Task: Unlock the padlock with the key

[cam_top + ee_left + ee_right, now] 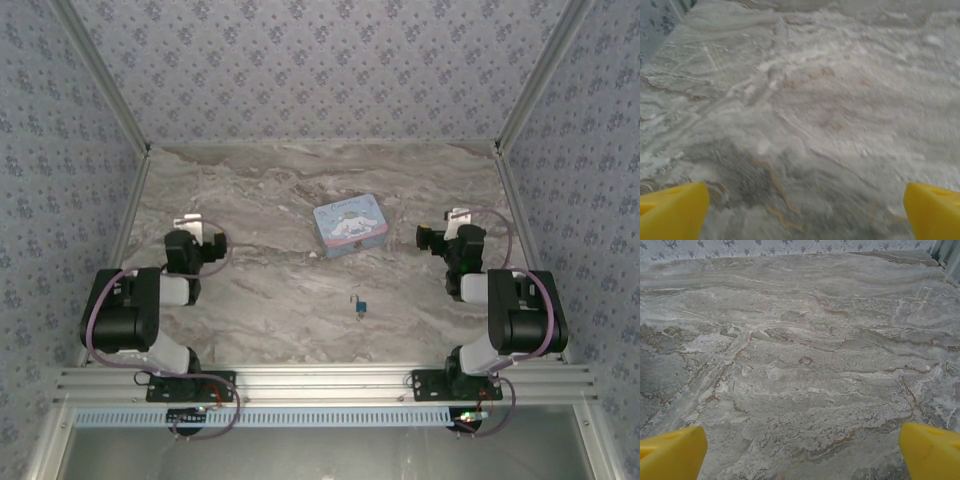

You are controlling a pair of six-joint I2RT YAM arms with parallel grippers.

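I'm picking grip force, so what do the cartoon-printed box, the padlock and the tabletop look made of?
The cartoon-printed box looks like painted tin: pale blue, smooth lid, rounded corners; plastic is possible. The padlock has a teal body, perhaps coated metal; too small to tell. The tabletop shows grey-brown marble veining, matte; stone or printed laminate.

**Left arm** (125, 310) and **right arm** (520, 310): bulky black joint housings joined by pale grey-white links, each on a flat black base plate (190, 385). A thin mauve cable (90, 335) loops along each arm, and a small silvery bracket (192, 222) sits near each wrist. Wrist views: blunt, bright yellow fingertips (672, 212) with rounded corners.
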